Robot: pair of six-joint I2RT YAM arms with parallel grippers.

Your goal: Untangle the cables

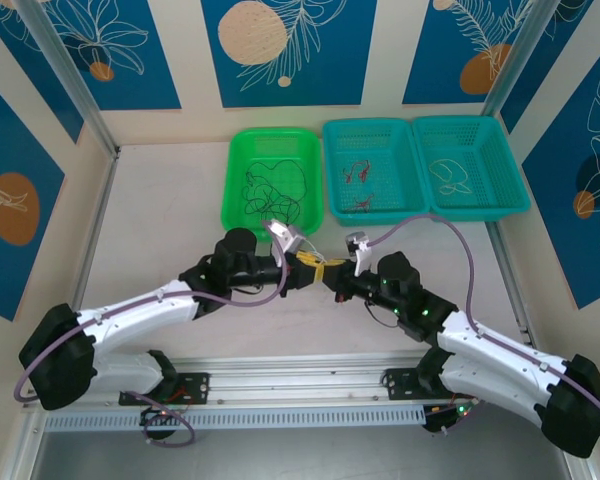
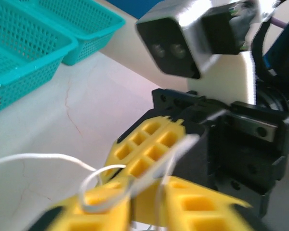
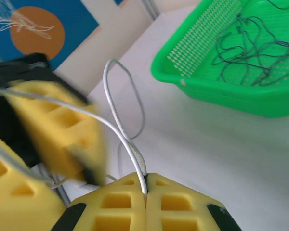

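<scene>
Sorting looked mostly done: black cable [image 1: 270, 185] lay in the green basket [image 1: 270, 133], red cable [image 1: 363, 175] in the middle teal basket [image 1: 370, 124]. The white cable [image 3: 119, 126] remained. Both arms reached inward over the bench [image 1: 160, 220], hands meeting; right hand [image 3: 145, 185] was pinched shut on it, left hand [image 1: 308, 263] still closing.

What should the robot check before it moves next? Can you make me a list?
1. Right gripper shut on the thin white wire: ok.
2. Left gripper holding that wire: cannot tell; a loop lies over its yellow fingers.
3. Gap between the grippers: not ok, they look nearly touching.
4. Thin black wires lying inside the green plastic basket: ok.
5. Thin red wires inside the middle teal plastic basket: ok.
</scene>
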